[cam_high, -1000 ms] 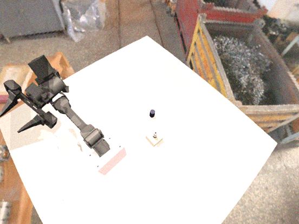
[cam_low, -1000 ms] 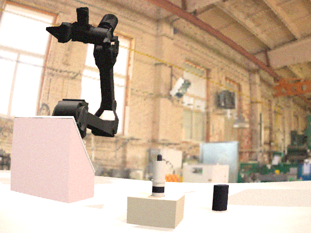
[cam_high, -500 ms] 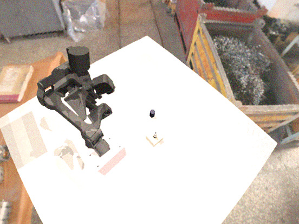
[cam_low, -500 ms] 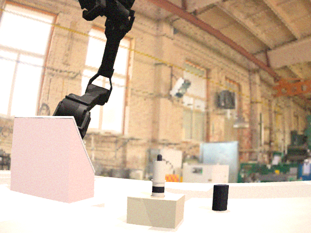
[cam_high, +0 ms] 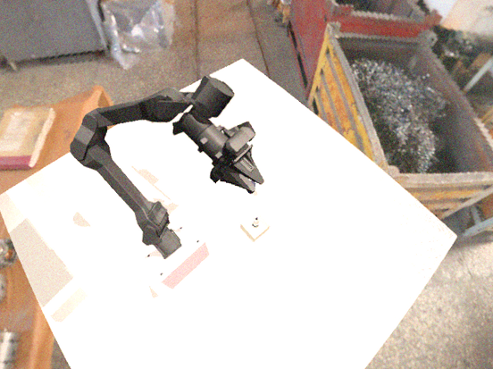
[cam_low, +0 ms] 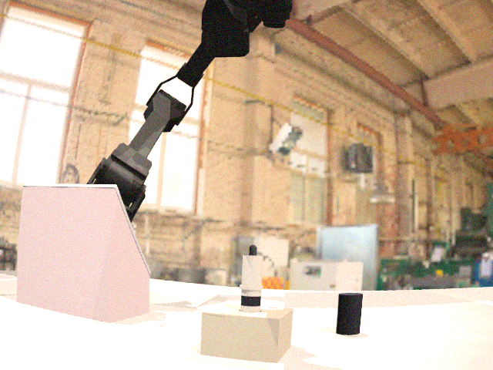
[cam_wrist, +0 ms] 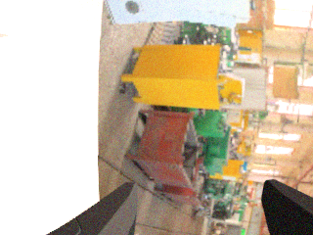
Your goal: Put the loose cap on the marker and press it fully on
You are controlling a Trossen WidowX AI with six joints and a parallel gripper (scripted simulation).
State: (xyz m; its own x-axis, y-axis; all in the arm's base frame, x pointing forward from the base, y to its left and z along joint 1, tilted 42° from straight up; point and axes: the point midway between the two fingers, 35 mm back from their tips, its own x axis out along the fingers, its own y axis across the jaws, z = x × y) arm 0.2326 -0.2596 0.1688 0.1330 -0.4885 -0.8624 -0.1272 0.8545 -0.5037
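Observation:
The white marker (cam_high: 255, 222) (cam_low: 251, 272) stands upright, its dark tip bare and pointing up, in the beige holder block (cam_high: 255, 234) (cam_low: 239, 336). The black cap (cam_low: 349, 314) stands upright on the table, apart from the block and to its right in the exterior view. In the top view the fingertips hide nearly all of the cap. My gripper (cam_high: 257, 187) (cam_wrist: 201, 192) is open, partly spread, with nothing between its fingers. It is high above the table, out of frame in the exterior view. The wrist view shows neither cap nor marker.
A pink-faced wedge-shaped block (cam_high: 186, 265) (cam_low: 75, 250) stands beside the arm's base, left of the holder block in the top and exterior views. The white table's (cam_high: 318, 279) far edge is beyond the gripper. Workshop bins and benches lie off the table.

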